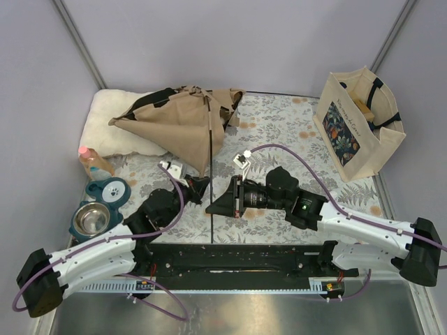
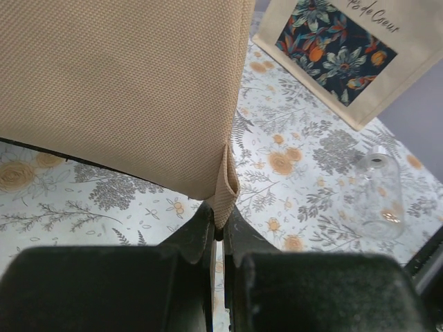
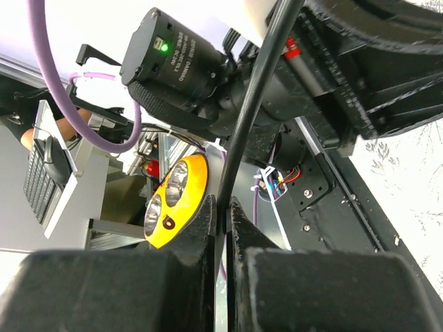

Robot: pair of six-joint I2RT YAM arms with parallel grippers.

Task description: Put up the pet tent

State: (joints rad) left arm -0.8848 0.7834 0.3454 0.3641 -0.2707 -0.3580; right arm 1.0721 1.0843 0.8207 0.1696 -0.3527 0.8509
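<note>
- The left fingers (image 2: 196,238) are pressed almost together, pinching a small folded tab at the lower corner of the pet tent (image 2: 124,83)'s tan canvas.
- The right fingers (image 3: 202,225) are likewise nearly closed, clamped on the thin black pole (image 3: 252,104), which runs up between them.
- In the overhead view the left fingers (image 1: 198,187) and right fingers (image 1: 218,206) sit close together at mid-counter, either side of the black pole (image 1: 211,160), which runs straight from the tent toward the arm bases.
- The pet tent (image 1: 178,125) lies collapsed in a crumpled cone at the far left-centre of the counter (image 1: 279,118), partly over the one white fluffy cushion (image 1: 105,118).
- One tote bag (image 1: 360,125) stands at the far right, with a dark floral panel.
- At the left edge: one bottle (image 1: 94,162) with a pink cap, one teal dish (image 1: 110,190) with a white paw print, and one steel bowl (image 1: 91,220) in a teal holder.
- Writing: the left wrist view shows "de Coeur" on the tote bag (image 2: 374,48); the rest is cut off.
- The counter carries a cloth printed with grey leaves and orange flowers.
</note>
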